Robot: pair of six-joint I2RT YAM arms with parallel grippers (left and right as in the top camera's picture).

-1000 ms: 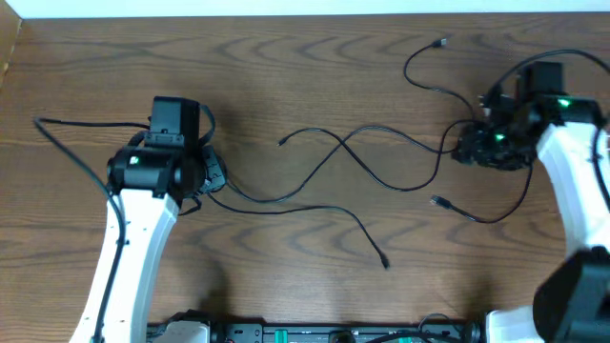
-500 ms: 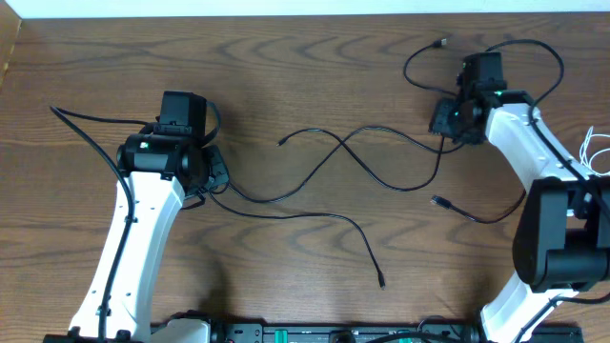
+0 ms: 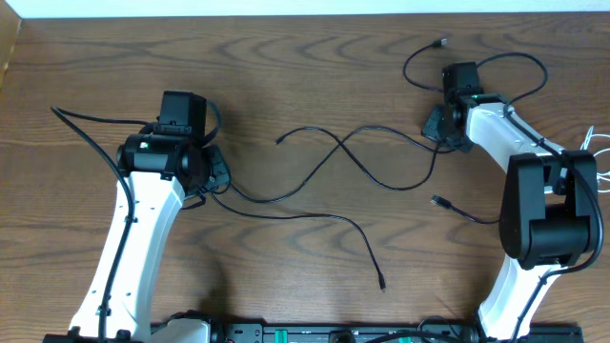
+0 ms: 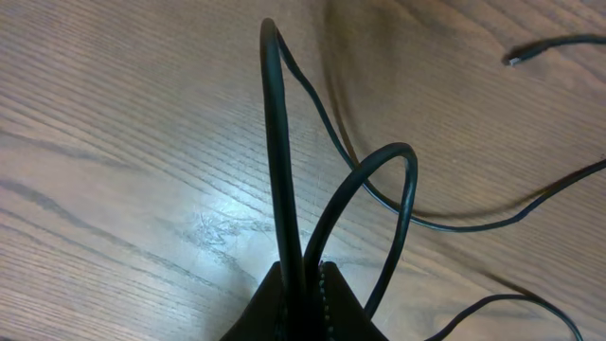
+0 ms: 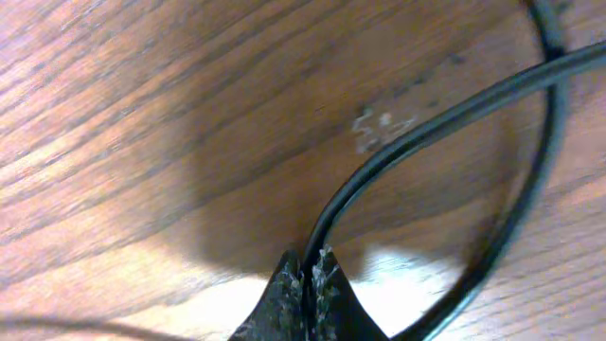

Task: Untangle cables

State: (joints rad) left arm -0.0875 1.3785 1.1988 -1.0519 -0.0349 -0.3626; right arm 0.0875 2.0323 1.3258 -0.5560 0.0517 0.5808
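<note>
Several thin black cables (image 3: 339, 151) are spread over the wood-grain table (image 3: 286, 67). Nearest, a loose plug end (image 3: 382, 284) is seen close to the front edge. At mid-depth, strands are crossed at the centre, and the left gripper (image 4: 303, 277) is clenched on a doubled loop toward the left edge. Farther, the right gripper (image 5: 308, 267) is clamped on one strand right of centre. Were both pulled apart, the crossing could be cinched tight, or a strand slipped free.

The cables (image 4: 275, 142) are showing black against a table (image 3: 286, 57) wearing brown, wavy wood grain; the left arm (image 3: 143, 219) and right arm (image 3: 500, 129) are showing white with black joints.
</note>
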